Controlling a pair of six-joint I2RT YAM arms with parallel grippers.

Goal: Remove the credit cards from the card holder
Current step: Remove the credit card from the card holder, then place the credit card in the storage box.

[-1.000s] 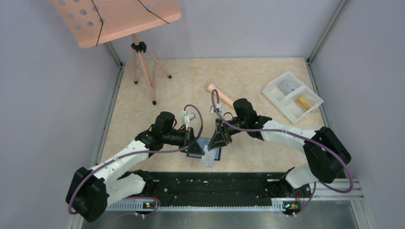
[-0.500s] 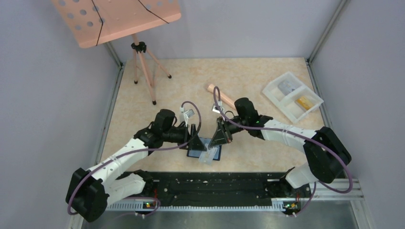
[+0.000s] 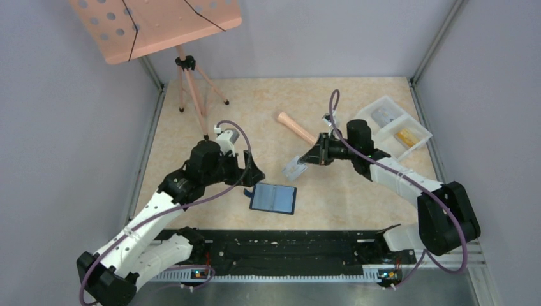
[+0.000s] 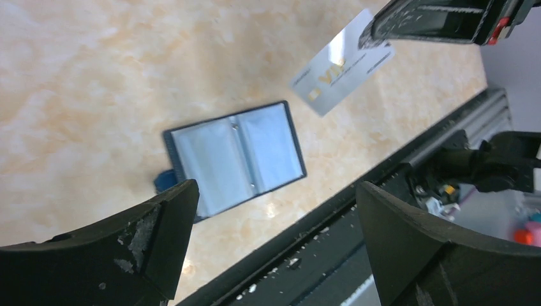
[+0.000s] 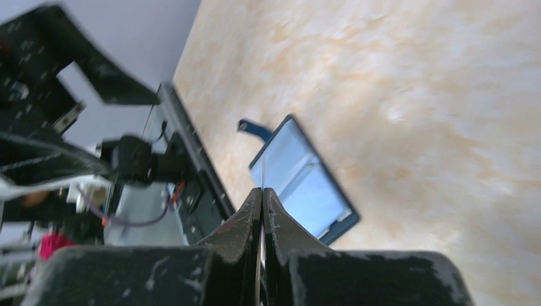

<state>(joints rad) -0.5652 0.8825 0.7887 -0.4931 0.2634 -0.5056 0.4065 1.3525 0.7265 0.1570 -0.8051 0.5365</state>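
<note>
The card holder [image 3: 273, 198] lies spread open on the table, its pale blue pockets up; it also shows in the left wrist view [image 4: 235, 156] and the right wrist view [image 5: 303, 182]. A pale grey-silver credit card [image 3: 295, 168] hangs in the air behind and to the right of it, pinched at one end by my right gripper [image 3: 311, 157]. From the left wrist the card [image 4: 341, 64] shows its printed face. In the right wrist view my right gripper [image 5: 262, 192] is shut on the card's thin edge. My left gripper [image 3: 253, 173] hovers open and empty left of the holder, jaws wide [image 4: 274, 194].
A white two-compartment tray [image 3: 367, 124] stands at the back right, with a tan-gold card [image 3: 406, 136] and a grey card [image 3: 383, 116] in it. A wooden handle [image 3: 295, 127] lies mid-table. A tripod music stand [image 3: 191, 95] is at the back left. The black rail [image 3: 274, 245] runs along the near edge.
My left gripper opened, let go of the card and drew back to the left. My right gripper took the grey card and carried it back and to the right.
</note>
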